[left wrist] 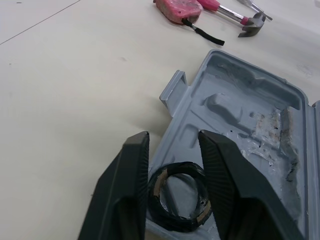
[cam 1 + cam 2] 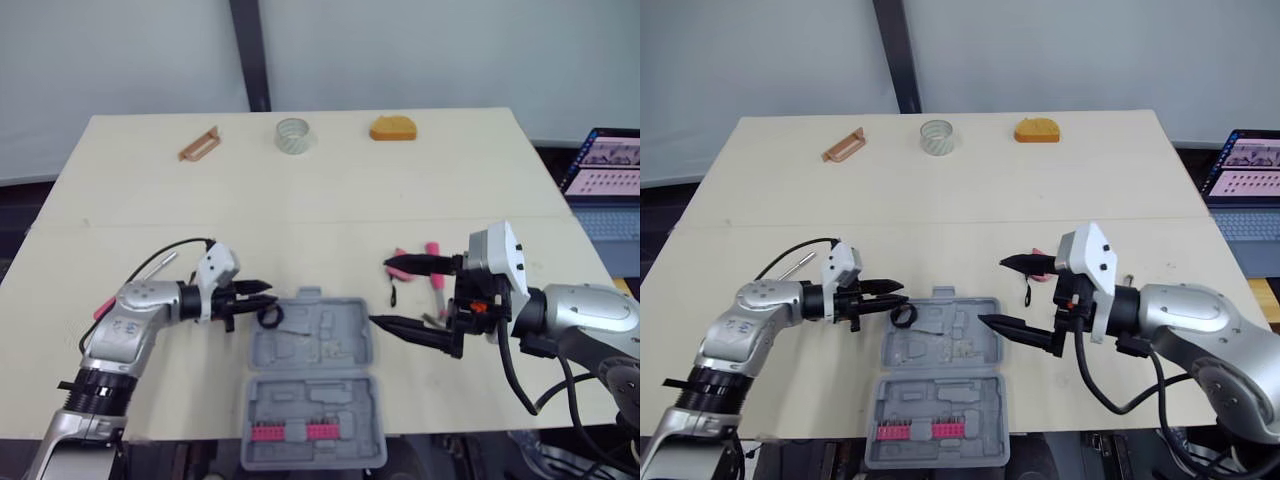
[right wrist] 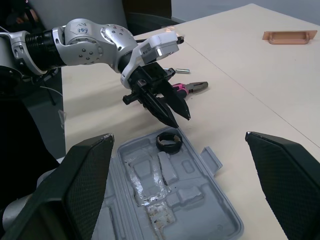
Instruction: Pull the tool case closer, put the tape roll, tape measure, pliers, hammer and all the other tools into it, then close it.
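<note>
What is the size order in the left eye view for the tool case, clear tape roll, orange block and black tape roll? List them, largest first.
1. tool case
2. orange block and clear tape roll: look about alike, so unranked
3. black tape roll, though it is nearer the camera

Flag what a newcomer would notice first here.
The grey tool case lies open at the near edge of the table. A black tape roll sits in its far left corner, right at the tips of the partly open left end effector. Just right of the case, the right end effector is spread wide near a pink tape measure and a hammer.
</note>
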You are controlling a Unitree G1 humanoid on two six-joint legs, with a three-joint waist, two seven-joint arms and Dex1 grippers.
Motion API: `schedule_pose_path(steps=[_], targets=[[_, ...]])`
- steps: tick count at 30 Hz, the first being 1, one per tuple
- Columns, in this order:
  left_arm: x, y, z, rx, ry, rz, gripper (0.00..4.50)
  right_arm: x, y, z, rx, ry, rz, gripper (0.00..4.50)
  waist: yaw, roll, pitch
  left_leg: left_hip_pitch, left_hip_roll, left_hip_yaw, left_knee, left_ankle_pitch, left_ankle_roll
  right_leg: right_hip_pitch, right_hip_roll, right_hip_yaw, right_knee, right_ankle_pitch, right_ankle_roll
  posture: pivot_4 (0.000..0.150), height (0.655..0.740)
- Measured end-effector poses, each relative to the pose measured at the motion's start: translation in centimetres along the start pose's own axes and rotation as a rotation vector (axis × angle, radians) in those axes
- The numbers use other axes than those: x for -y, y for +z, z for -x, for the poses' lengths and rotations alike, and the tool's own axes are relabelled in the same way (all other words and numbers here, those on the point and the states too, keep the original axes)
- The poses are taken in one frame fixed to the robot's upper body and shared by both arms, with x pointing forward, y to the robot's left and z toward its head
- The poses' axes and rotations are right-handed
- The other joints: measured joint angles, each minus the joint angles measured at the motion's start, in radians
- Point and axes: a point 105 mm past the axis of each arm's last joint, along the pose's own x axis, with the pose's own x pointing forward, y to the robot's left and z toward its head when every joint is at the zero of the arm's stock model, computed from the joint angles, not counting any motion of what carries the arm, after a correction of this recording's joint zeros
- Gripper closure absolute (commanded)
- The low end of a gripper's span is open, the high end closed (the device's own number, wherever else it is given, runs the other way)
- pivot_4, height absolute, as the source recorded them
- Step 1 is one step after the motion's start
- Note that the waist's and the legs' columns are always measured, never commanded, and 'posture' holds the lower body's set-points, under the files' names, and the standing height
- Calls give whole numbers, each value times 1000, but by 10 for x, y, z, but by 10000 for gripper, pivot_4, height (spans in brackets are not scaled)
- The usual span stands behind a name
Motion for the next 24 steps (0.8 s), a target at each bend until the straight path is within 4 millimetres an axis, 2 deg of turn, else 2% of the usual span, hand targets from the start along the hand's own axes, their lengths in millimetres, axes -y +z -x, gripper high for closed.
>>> schedule_pose_path(steps=[4,19,24], targets=[[-1,1,-1,3,1,-24,27896,0,0,0,0,0,0,0,0,0,0,0,0,0,0,0,0,0,0,0,0,0,0,1500,7400],[9,-29,-7,-65,-37,-93,27896,0,-1,0,-2,0,-6,0,0,0,0,0,0,0,0,0,0,0,0,0,0,0,0,1500,7400],[10,-31,-7,-71,-41,-103,27896,0,-1,0,-2,0,-6,0,0,0,0,0,0,0,0,0,0,0,0,0,0,0,0,1500,7400]])
